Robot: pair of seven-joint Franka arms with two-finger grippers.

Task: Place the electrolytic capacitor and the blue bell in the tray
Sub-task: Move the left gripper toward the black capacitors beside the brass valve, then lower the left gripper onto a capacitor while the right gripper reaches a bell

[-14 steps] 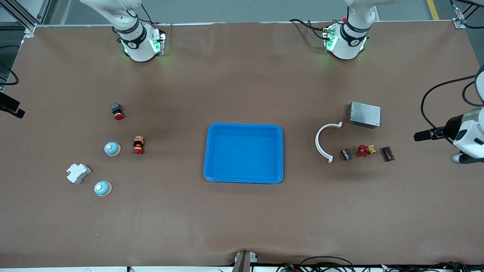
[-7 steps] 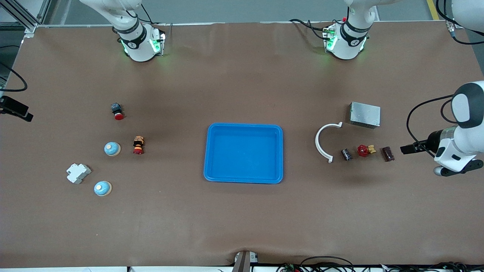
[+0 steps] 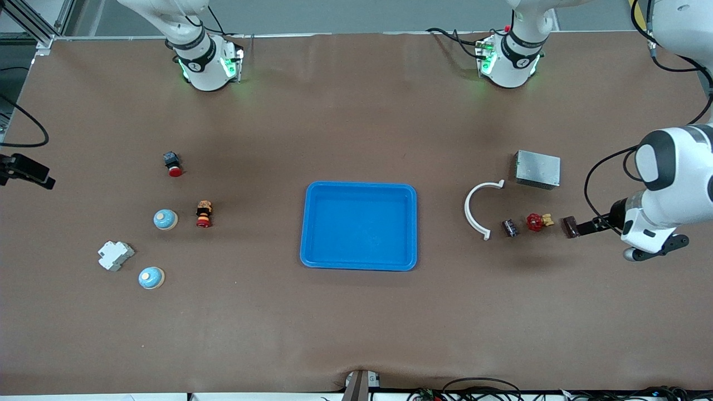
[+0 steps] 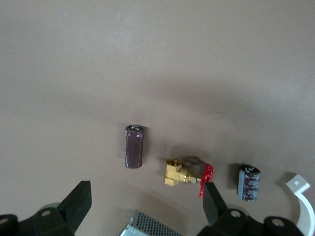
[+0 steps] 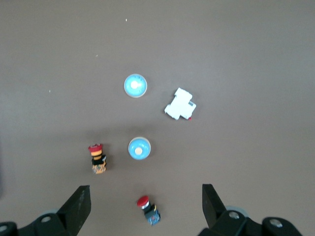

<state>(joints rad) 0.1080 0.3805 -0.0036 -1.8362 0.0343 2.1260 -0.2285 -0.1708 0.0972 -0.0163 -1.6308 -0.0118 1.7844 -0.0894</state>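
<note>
While both grippers are up with jaws wide apart and nothing held, I read the step in hand as the approach to the first pick. My left gripper (image 3: 579, 227) hangs over the left arm's end of the table, above the brown capacitor (image 3: 570, 226). A second, darker capacitor (image 3: 509, 228) lies in the same row, with a red-handled brass valve (image 3: 537, 221) between the two. Either might be the one wanted; I would take the brown one, since it is directly below and lies well apart from the valve. To do it well I would turn the wrist so the fingers close across the barrel, not its ends, and come straight down so it cannot roll.

The blue tray (image 3: 412, 192) sits empty at mid-table. A white curved clip (image 3: 472, 209) lies between the capacitors and the tray, so I would carry high over it. A grey metal box (image 3: 537, 169) sits farther from the front camera, clear of the path.

My right gripper (image 5: 142, 204) hovers over the right arm's end, where two blue bells (image 3: 165, 219) (image 3: 151, 277) lie. Two red push buttons (image 3: 172, 164) (image 3: 204, 214) and a white block (image 3: 116, 255) sit near them; the bell nearer the front camera looks less crowded.
</note>
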